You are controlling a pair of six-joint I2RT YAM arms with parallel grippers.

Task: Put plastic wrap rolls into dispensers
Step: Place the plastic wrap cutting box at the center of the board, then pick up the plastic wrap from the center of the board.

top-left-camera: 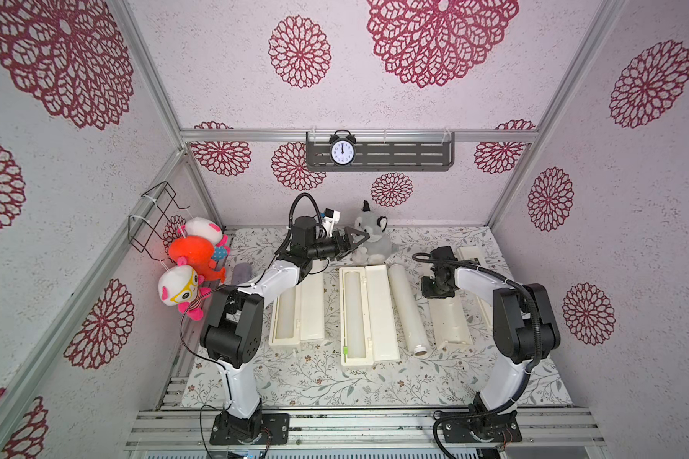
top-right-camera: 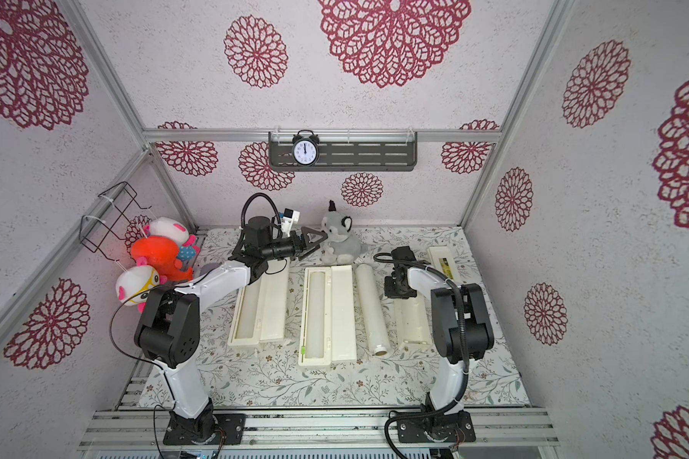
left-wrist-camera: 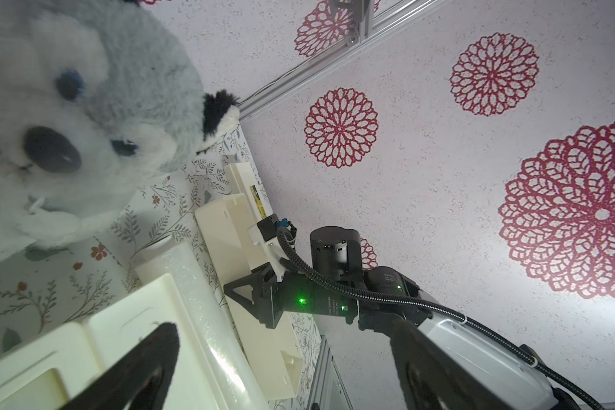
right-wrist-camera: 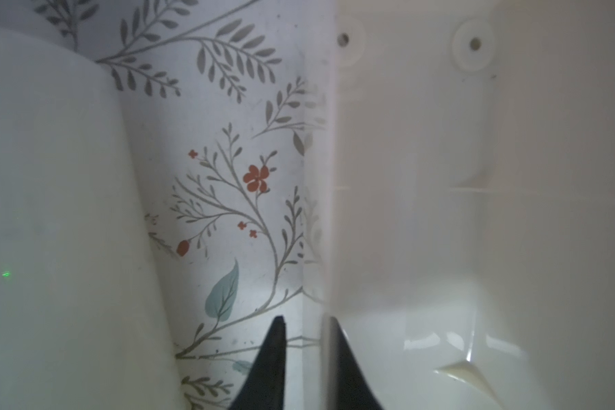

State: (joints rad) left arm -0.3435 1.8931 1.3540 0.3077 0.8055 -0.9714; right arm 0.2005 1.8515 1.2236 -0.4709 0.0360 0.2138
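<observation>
Three cream-white boxes for plastic wrap lie open, side by side, on the table [top-left-camera: 315,381] with the flower cloth. The left dispenser [top-left-camera: 313,314] seems to have the first plastic wrap roll [top-left-camera: 285,316] lying in its long tray. The middle dispenser [top-left-camera: 378,314] has the second plastic wrap roll [top-left-camera: 353,314] in its tray, next to a small green cutter [top-left-camera: 345,350]. The loose plastic wrap roll [top-left-camera: 404,306] lies on the cloth between the middle dispenser and the right dispenser [top-left-camera: 450,322]. It is just beside both and points the same way as they do. The right gripper [right-wrist-camera: 305,319] reaches down at the far end of the right dispenser. Its jaws stand a little apart, one outside the side wall and one inside the box. A thin strip of cloth shows between the outside jaw and the wall, so the jaws are loose and squeeze nothing. The left gripper [top-left-camera: 355,246] is up in the air at the back of the table, close to the face of a grey plush animal [top-left-camera: 370,238]. Its jaws are spread wide and hold nothing.
</observation>
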